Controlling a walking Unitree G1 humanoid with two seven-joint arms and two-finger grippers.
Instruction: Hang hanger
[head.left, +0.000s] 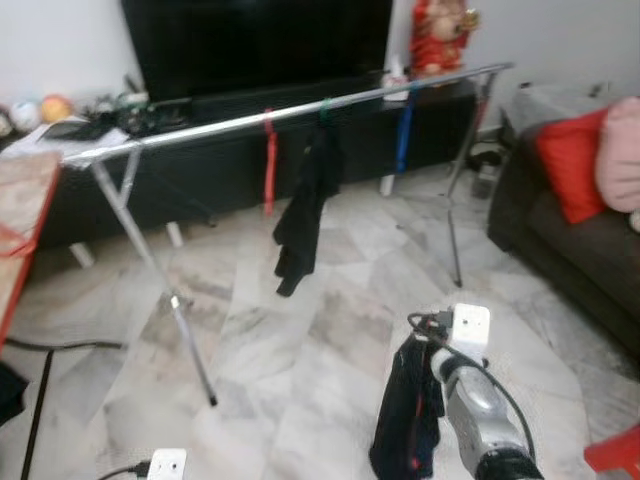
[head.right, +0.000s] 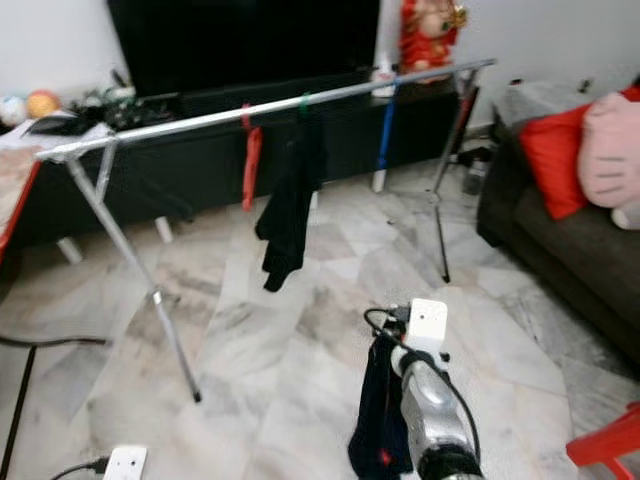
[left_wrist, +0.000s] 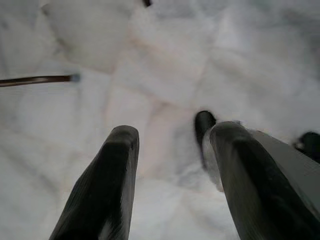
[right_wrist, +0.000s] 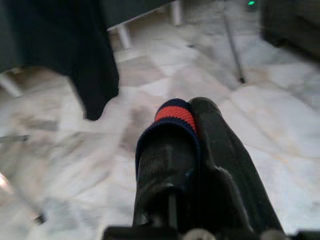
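A silver drying rack rail (head.left: 300, 110) runs across the room before a black TV stand. On it hang a red hanger (head.left: 269, 165), a green hanger with a black garment (head.left: 305, 210), and a blue hanger (head.left: 403, 135). Low in front, my right arm (head.left: 475, 400) carries a dark navy garment (head.left: 405, 415) that dangles beside it. In the right wrist view my right gripper (right_wrist: 192, 112) is shut on this garment, whose red-banded cuff (right_wrist: 175, 114) wraps one finger. My left gripper (left_wrist: 170, 135) hangs open over the marble floor with nothing between its fingers.
The rack's crossed legs (head.left: 165, 300) stand on the floor at left and at right (head.left: 455, 230). A dark sofa (head.left: 570, 240) with a red cushion (head.left: 572, 160) lines the right side. A dark metal furniture leg stands at left. A red object (head.left: 615, 450) is at bottom right.
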